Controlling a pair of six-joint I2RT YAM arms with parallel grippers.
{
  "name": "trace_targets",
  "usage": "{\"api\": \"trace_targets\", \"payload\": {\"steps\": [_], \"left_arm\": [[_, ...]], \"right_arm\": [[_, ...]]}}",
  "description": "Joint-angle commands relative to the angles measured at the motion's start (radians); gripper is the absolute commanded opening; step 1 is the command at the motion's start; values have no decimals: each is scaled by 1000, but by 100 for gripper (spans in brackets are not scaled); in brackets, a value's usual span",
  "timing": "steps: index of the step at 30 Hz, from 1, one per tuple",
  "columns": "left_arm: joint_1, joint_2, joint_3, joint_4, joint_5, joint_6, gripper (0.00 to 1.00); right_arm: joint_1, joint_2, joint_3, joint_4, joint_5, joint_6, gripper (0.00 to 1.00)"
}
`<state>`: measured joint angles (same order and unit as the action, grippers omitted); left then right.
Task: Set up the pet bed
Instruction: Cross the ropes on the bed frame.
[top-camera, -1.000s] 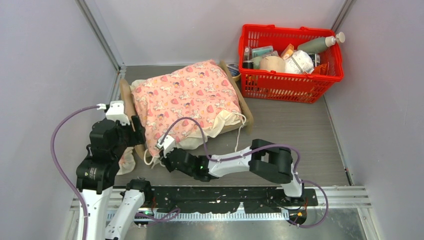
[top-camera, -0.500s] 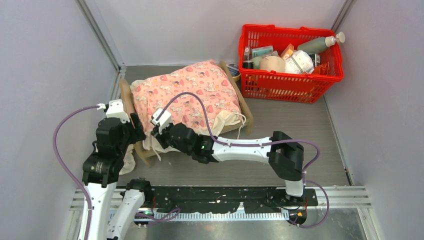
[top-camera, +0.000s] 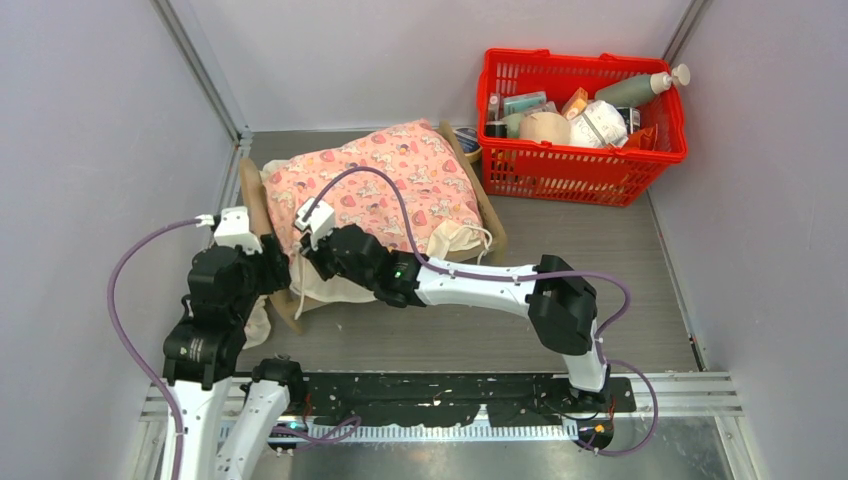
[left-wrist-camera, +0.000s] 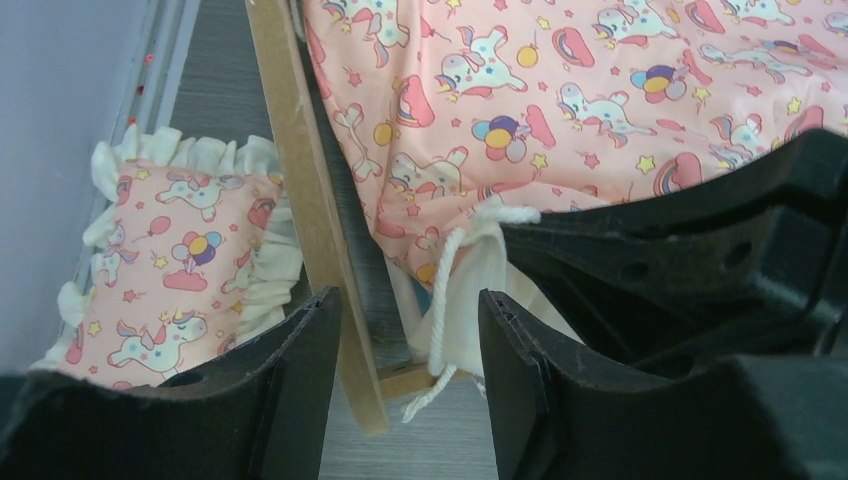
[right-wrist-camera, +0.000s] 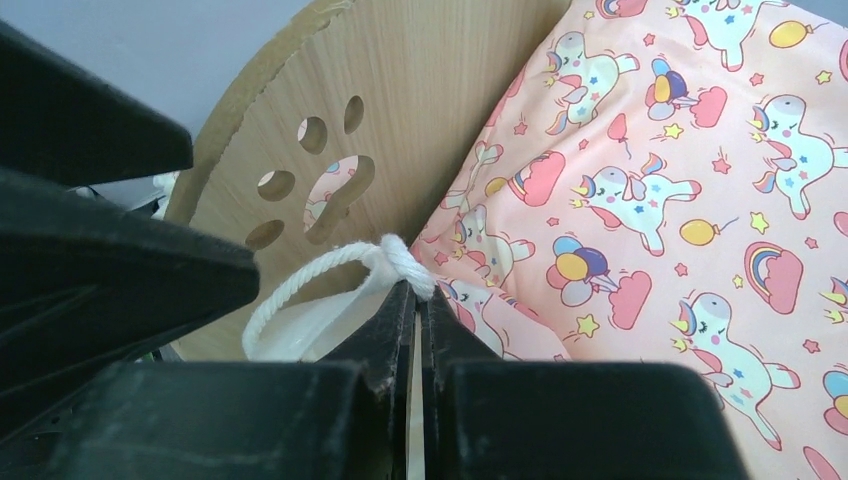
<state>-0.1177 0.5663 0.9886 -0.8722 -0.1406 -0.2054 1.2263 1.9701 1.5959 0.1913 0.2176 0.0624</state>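
The pet bed (top-camera: 493, 225) of light plywood stands at the left middle, its arched paw-print headboard (right-wrist-camera: 330, 170) at the left end. A pink patterned blanket (top-camera: 375, 185) covers it and hides the mattress. My right gripper (right-wrist-camera: 415, 290) is shut on the blanket's white cord (right-wrist-camera: 400, 258) at the near corner by the headboard (top-camera: 250, 195). In the top view this right gripper (top-camera: 303, 255) sits close to my left gripper (top-camera: 278, 268). The left gripper (left-wrist-camera: 410, 310) is open, with the headboard's edge and the dangling cord (left-wrist-camera: 440, 310) between its fingers, touching neither.
A small pink frilled pillow (left-wrist-camera: 180, 250) lies on the floor left of the bed, against the left wall (top-camera: 100, 150). A red basket (top-camera: 580, 175) full of several items stands at the back right. A purple cable (top-camera: 370, 180) arcs over the blanket.
My right gripper has carried the cord and the blanket's near corner up and left toward the headboard. The left gripper's jaws have narrowed a little.
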Motion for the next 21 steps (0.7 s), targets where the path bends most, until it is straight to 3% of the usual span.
{"api": "trace_targets", "payload": {"steps": [1, 7, 21], "left_arm": [[-2, -89, -53, 23, 66, 24, 56], [-2, -56, -71, 27, 167, 57, 55], [-2, -22, -165, 54, 149, 54, 50]], "right_arm": [[-21, -36, 3, 1, 13, -6, 5], [-54, -61, -32, 19, -10, 26, 5], [-74, -77, -50, 29, -28, 42, 5]]}}
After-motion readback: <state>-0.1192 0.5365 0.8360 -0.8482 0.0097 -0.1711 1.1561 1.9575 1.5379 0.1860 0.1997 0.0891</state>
